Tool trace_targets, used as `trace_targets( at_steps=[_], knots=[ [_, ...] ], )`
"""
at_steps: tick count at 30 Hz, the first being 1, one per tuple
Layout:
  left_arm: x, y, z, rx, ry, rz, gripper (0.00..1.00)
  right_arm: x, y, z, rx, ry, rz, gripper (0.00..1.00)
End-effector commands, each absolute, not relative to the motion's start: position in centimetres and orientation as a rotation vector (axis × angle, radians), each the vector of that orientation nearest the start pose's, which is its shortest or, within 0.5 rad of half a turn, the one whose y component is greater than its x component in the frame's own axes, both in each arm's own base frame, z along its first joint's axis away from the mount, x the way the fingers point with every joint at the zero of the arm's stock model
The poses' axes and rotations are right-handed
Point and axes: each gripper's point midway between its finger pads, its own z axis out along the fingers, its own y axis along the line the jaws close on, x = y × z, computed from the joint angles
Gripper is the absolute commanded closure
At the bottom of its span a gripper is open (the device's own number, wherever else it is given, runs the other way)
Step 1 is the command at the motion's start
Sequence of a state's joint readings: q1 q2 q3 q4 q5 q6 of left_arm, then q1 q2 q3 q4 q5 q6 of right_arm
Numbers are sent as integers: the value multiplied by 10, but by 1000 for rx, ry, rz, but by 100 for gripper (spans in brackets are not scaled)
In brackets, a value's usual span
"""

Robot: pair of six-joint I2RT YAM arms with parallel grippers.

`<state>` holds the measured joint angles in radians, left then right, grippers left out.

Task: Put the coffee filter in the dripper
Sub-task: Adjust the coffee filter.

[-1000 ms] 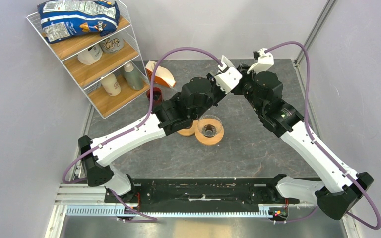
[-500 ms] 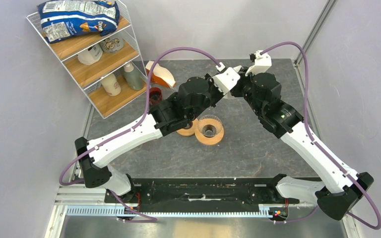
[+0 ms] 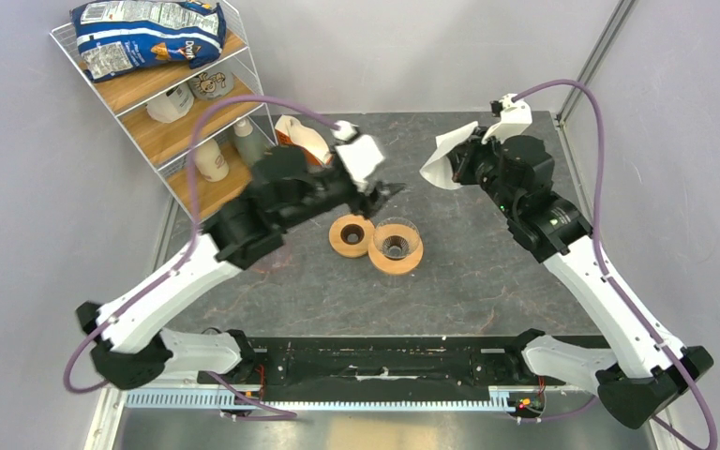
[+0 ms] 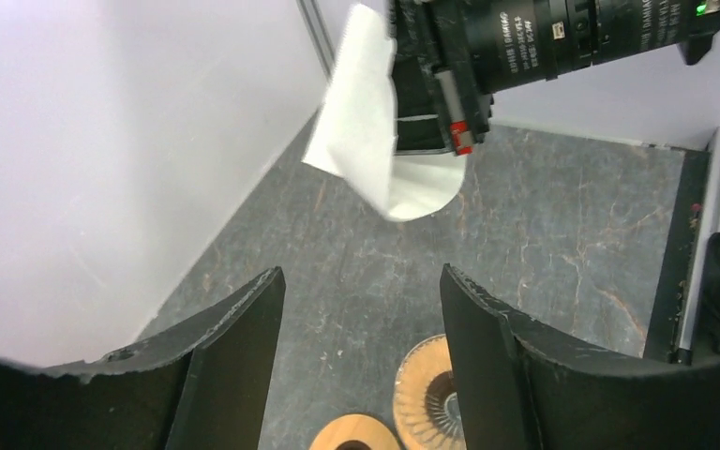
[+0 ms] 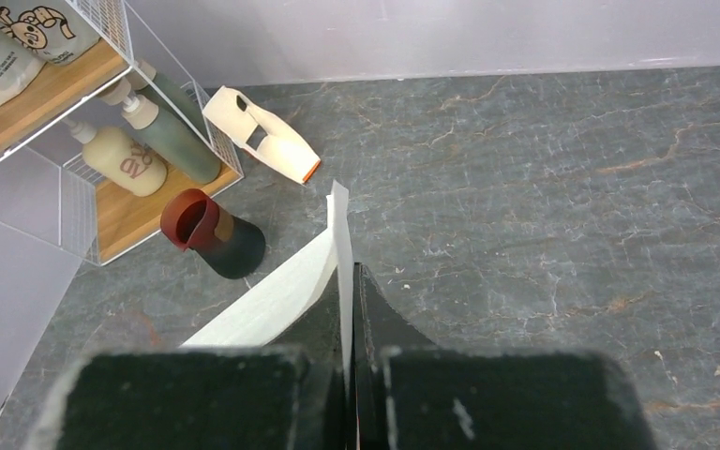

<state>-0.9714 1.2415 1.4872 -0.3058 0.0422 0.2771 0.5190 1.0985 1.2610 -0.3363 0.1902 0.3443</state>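
The coffee filter (image 3: 439,161), a thin cream-white paper cone, hangs in the air over the back of the table. My right gripper (image 3: 459,161) is shut on its edge. In the right wrist view the filter (image 5: 272,295) is pinched flat between my right gripper's (image 5: 349,274) jaws and curves off to the left. My left gripper (image 3: 386,191) is open and holds nothing, to the left of the filter and apart from it. Beyond my left gripper (image 4: 361,277), its wrist view shows the filter (image 4: 366,131). The dripper (image 3: 396,246), clear glass in a wooden collar, stands mid-table below and in front of the filter (image 4: 427,394).
A bare wooden ring (image 3: 351,234) lies just left of the dripper. The orange-and-white filter packet (image 3: 300,139) and a dark cup with a red rim (image 5: 211,234) sit by the wire shelf rack (image 3: 173,103) at the back left, which holds bottles and a chip bag.
My left gripper opened, let go of the filter and swung back to the left. My right gripper closed on the filter and now holds it alone, slightly further right.
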Motion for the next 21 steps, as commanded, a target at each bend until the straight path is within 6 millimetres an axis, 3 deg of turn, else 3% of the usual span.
trace_targets(
  at_steps=[1,6,9,13,21],
  knots=[
    [200,-301,452,1104,1217,-741,29,306,174,376,-130,1767,623,100],
    [220,-280,419,1186,1330,-774,26,269,192,382,-315,1800,809,100],
    [232,-276,394,1225,1377,-749,25,247,191,380,-390,1813,844,100],
    [234,-276,368,1376,1323,-684,25,223,191,378,-462,1810,896,100],
    [231,-295,351,1540,1208,-723,26,203,201,384,-559,1772,993,100]
  ],
)
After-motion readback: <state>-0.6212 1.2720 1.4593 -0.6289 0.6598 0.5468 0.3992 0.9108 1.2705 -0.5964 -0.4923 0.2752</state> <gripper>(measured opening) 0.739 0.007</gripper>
